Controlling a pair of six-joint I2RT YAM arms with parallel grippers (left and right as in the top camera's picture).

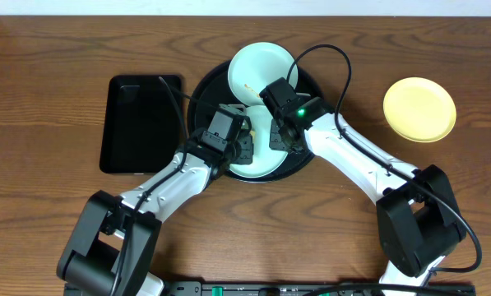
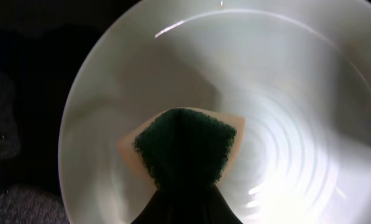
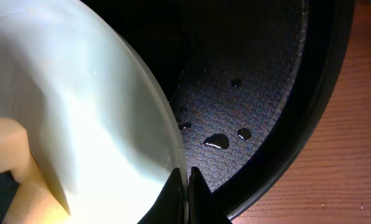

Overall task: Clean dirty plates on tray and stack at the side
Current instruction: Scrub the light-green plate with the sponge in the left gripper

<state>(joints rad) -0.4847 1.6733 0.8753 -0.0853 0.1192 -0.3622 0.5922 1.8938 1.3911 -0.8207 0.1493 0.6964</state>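
Layout first, going off the round black tray (image 1: 206, 92). A smaller rectangular black tray (image 1: 142, 123) sits just off its left side. A pale yellow plate (image 1: 419, 109) lies well off to its right, flat on the wooden surface (image 1: 48, 82). The left arm (image 1: 175, 177) and right arm (image 1: 356, 156) both reach in over the near half of the round tray. From overhead they block most of what's underneath.

Two plates sit inside the tray. The second light blue plate (image 1: 266, 66) is at the tray's far side, out in the open. It's glossy, with a tiny orange-brown smudge by its near rim. The light blue plate (image 1: 257, 168) is at the tray's near side, mostly buried under the arms. In the left wrist view it looks pale and shiny, with faint ring-shaped reflections in the bowl.

The left end effector (image 2: 185, 186) is clamped narrow on a sponge (image 2: 185, 146) with a dark green scrub face and yellow foam edge. The sponge sits against the inside of that plate. The right end effector (image 3: 186, 186) is pinched tight on the same plate's rim, on the side facing the tray's right wall. I can't tell if the plate is lifted at all. A few water drops (image 3: 217, 141) sit on the tray's textured floor just beside that rim.
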